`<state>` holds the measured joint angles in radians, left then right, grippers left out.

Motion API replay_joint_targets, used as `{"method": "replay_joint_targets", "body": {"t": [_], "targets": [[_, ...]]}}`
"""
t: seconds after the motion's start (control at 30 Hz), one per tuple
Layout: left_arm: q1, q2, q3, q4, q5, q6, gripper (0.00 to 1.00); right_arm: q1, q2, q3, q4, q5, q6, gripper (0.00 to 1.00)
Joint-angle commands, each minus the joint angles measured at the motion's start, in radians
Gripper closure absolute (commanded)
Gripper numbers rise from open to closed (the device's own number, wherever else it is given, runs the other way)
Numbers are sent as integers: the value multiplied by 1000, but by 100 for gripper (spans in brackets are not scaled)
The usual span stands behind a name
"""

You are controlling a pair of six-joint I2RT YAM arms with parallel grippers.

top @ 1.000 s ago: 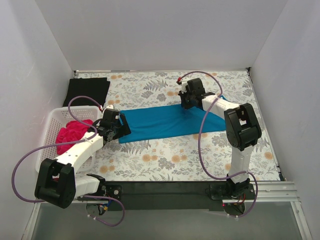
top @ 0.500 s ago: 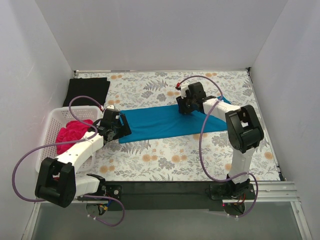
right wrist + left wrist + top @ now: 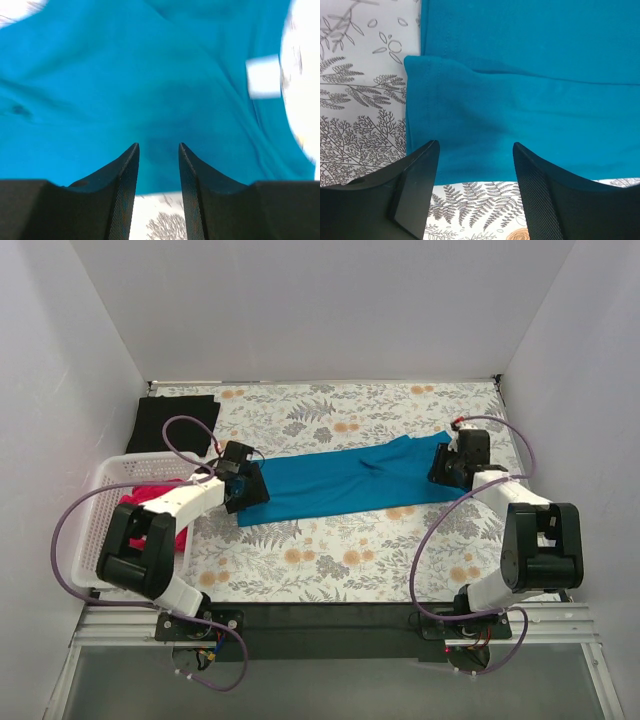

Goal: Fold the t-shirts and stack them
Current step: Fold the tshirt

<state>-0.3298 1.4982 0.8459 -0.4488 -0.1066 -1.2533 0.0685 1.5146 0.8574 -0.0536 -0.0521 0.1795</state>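
Top external view: teal-blue t-shirt (image 3: 340, 482) lies as a long strip between both pairs of fingers, right fingers (image 3: 122, 200) just released and moved from its middle to its end, left fingers (image 3: 412, 192) parted over the opposite hem, likely readying a crosswise fold.

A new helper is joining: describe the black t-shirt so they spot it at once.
Follow the floral-patterned table covering to its far left corner, beyond the white plastic mesh basket. The black cloth t-shirt lies there as a flat rectangle. The teal-blue t-shirt is spread mid-table and the magenta-pink one sits in the basket; this alone is black.
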Motion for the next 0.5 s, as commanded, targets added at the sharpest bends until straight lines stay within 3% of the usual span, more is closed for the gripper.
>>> {"method": "replay_joint_targets", "body": {"t": [0.0, 0.3, 0.47], "targets": [[2, 59, 65, -82, 7, 5, 42, -32, -51, -90, -5, 23, 150, 57], [-14, 105, 32, -246, 105, 22, 43, -142, 53, -115, 44, 2, 216, 56], [-92, -22, -103, -252, 336, -96, 50, -151, 220, 50, 44, -61, 141, 57]]}}
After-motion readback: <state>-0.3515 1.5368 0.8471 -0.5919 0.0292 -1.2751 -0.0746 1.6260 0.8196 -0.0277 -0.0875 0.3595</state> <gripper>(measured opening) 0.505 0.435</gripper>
